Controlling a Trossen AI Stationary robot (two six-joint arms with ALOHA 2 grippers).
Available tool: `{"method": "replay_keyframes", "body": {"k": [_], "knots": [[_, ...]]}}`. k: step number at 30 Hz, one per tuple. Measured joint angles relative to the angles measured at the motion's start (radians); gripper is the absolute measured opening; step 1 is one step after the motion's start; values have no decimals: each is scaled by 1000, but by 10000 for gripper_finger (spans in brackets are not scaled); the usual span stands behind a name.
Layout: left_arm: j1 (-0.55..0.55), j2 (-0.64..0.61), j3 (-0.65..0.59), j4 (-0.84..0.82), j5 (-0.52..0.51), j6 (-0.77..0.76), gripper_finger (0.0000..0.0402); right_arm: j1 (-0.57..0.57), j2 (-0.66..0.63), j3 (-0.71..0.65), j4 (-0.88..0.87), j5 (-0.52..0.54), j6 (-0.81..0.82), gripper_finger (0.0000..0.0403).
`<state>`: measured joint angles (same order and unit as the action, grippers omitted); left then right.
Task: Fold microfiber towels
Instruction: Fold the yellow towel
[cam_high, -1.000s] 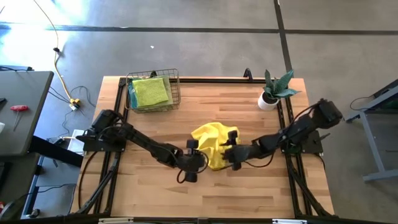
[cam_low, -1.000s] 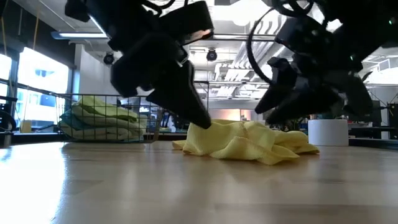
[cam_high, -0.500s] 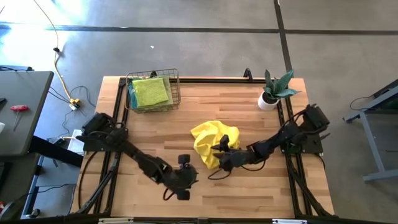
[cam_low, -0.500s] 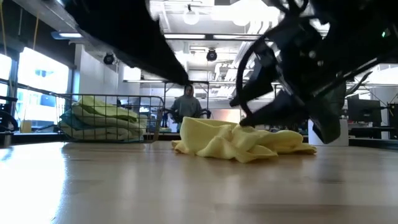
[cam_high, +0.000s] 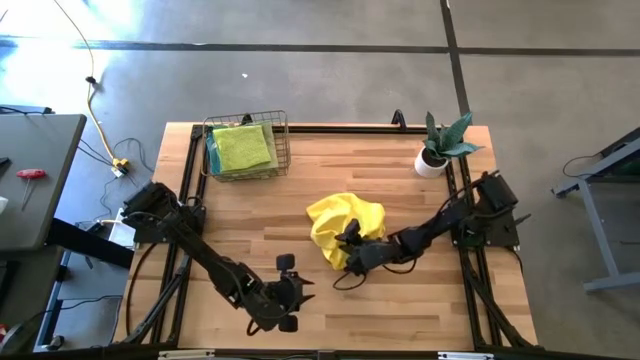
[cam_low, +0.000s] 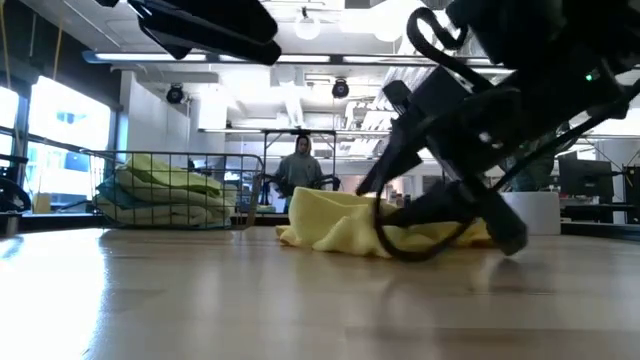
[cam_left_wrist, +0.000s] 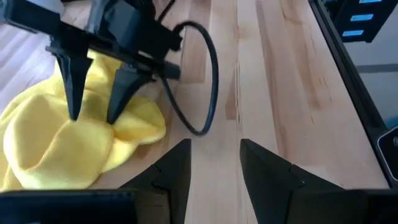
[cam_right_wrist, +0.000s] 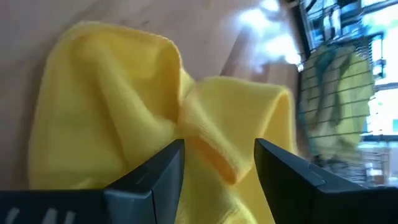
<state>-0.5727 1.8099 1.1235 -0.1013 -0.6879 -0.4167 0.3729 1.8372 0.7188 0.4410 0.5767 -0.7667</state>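
A: Where's the yellow towel (cam_high: 345, 222) now?

B: Crumpled in a heap mid-counter (cam_high: 400, 160), well apart from the basket (cam_high: 246, 148) holding the other towels (cam_high: 243, 147). The right tool (cam_high: 348, 250) sits at the heap's near edge, fingers spread and pointing down at the cloth; nothing is pinched.

A: And the left tool (cam_high: 285, 305)?

B: Off the towel, near the counter's front edge, spread and empty.

A: So what could go wrong?

B: The heap is bunched, with no clear corner showing. If the right tool closes here, I judge it would catch several layers at once, and the cloth would lift as a wad, not spread flat. It's hard to tell from the low view how close the fingertips are to the cloth, so it could also close on nothing.

A: Anything else?

B: The right arm's cable (cam_left_wrist: 205, 81) loops low beside the towel and could drag a fold.
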Motion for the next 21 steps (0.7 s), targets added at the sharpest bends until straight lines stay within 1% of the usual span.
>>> {"method": "replay_keyframes", "body": {"k": [4, 7, 12, 14, 18, 21], "knots": [[-5, 0, 0, 0, -6, -13, 129, -2, 23, 2, 87, 22, -102, 185], [-5, 0, 0, -1, -9, -18, 129, 2, 26, 8, 117, 21, -180, 170], [-4, 0, 0, -14, -19, -18, 129, -4, 26, 42, 118, 12, -181, 135], [-4, 0, 0, -14, -28, -18, 129, -12, 26, 49, 117, -11, -184, 125], [-4, 0, 0, -16, -32, -18, 129, -28, 26, 54, 101, -56, -177, 118], [-4, 0, 0, -18, -32, -18, 129, -37, 26, 53, 64, -66, -177, 119]]}}
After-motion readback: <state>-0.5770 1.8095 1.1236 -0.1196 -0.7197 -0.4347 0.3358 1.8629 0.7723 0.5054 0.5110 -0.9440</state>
